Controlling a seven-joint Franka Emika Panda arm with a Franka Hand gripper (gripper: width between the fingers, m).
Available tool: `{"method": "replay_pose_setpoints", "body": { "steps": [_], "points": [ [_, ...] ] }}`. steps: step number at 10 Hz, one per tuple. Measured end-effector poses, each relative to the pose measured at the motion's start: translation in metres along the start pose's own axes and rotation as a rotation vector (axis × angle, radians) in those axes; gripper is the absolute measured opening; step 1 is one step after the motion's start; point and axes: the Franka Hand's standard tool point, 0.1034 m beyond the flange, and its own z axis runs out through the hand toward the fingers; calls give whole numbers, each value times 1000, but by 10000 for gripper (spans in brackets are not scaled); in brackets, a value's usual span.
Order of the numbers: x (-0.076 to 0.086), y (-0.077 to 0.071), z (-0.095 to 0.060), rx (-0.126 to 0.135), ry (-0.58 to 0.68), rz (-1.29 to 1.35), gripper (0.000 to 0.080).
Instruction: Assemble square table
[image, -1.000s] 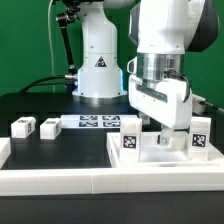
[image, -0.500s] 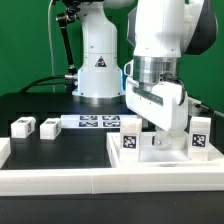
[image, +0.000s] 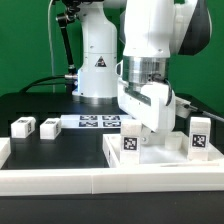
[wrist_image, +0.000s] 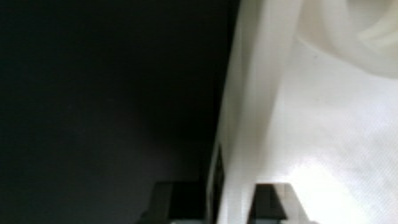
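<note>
The white square tabletop (image: 165, 158) lies at the exterior view's right, behind the front wall. Two white legs with tags stand upright on it, one near its left corner (image: 130, 143) and one at its right (image: 198, 140). My gripper (image: 152, 132) is down on the tabletop between them. In the wrist view its two dark fingers (wrist_image: 183, 203) straddle the tabletop's raised rim (wrist_image: 231, 120), and the gripper (wrist_image: 228, 195) is shut on that rim. Two loose white legs (image: 22, 127) (image: 48, 127) lie at the exterior view's left.
The marker board (image: 98, 122) lies flat behind the tabletop, in front of the robot base (image: 98, 70). A long white border wall (image: 80, 178) runs along the front of the black table (image: 60, 145).
The arm has swung toward the exterior view's left and turned a little. The tabletop with its two standing legs has stayed in place.
</note>
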Motion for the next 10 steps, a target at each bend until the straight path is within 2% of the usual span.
{"method": "replay_pose_setpoints", "body": {
  "steps": [3, 4, 5, 6, 10],
  "points": [
    [5, 4, 0, -1, -7, -40, 82],
    [10, 7, 0, -12, -15, -71, 82],
    [19, 11, 1, -35, -30, -91, 83],
    [22, 13, 1, -41, -36, -119, 83],
    [22, 14, 1, -44, -40, -169, 83]
  ]
}}
